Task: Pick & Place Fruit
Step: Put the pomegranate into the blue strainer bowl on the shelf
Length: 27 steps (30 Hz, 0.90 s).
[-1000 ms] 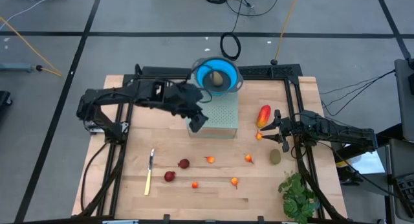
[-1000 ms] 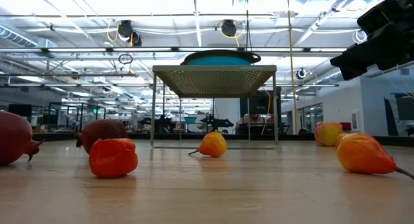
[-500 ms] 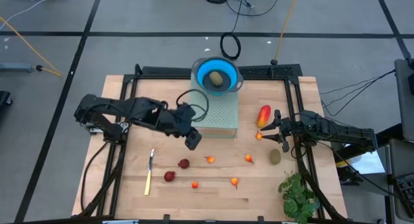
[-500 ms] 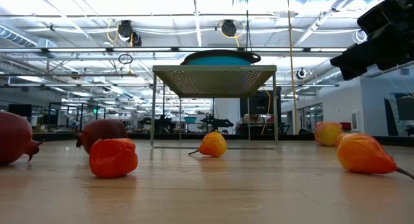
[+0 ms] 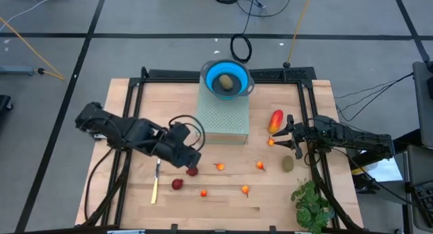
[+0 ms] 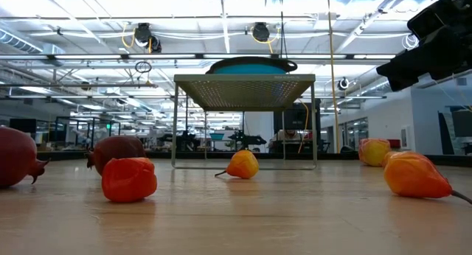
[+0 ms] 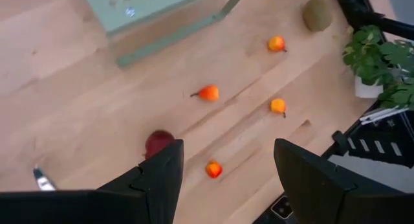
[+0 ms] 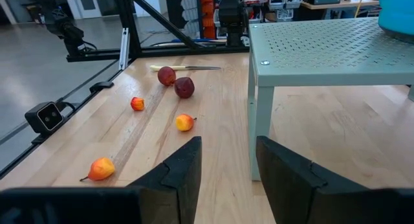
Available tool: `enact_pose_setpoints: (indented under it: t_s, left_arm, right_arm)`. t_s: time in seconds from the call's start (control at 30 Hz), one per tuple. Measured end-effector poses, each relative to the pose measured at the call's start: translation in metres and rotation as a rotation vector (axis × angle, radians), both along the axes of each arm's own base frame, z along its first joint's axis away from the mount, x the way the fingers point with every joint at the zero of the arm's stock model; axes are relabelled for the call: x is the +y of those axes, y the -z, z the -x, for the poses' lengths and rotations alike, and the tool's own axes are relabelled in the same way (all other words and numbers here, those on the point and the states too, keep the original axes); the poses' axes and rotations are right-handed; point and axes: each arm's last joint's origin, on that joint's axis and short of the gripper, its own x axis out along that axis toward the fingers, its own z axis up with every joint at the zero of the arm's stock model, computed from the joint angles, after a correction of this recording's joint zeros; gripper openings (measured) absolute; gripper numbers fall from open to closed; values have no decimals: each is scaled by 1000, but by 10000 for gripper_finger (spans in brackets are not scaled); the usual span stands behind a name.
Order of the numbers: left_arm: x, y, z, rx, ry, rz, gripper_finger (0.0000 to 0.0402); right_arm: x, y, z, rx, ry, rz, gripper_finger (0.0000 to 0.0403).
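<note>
The left gripper has swung away from the pale green perforated stand at frame centre, down toward the lower left of the high view, jaws spread and empty. This is judged the start of a fresh pick, one brownish-olive oval fruit already lying in the blue round bowl at upper centre. A dark red round fruit lies just beside the gripper on the wooden surface. The right gripper waits at right, part open, holding nothing.
</note>
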Motion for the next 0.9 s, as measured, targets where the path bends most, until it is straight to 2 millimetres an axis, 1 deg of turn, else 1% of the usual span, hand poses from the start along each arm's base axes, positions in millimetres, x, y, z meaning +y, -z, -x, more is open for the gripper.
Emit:
enact_pose_setpoints:
  t_s: [0.3, 0.4, 0.63, 0.73, 0.9]
  left_arm:
    - [-16, 3, 15, 55, -85, 50, 241]
    - [-18, 4, 18, 73, -112, 56, 241]
    - [-19, 5, 19, 79, -130, 60, 241]
    - [-19, 13, 18, 103, -140, 48, 241]
    - [-21, 36, 17, 176, -176, 54, 241]
  right_arm:
    - [0, 0, 0, 0, 0, 0, 139]
    - [0, 0, 0, 0, 0, 0, 139]
    - [0, 0, 0, 0, 0, 0, 139]
    - [0, 0, 0, 0, 0, 0, 139]
    - [0, 0, 0, 0, 0, 0, 139]
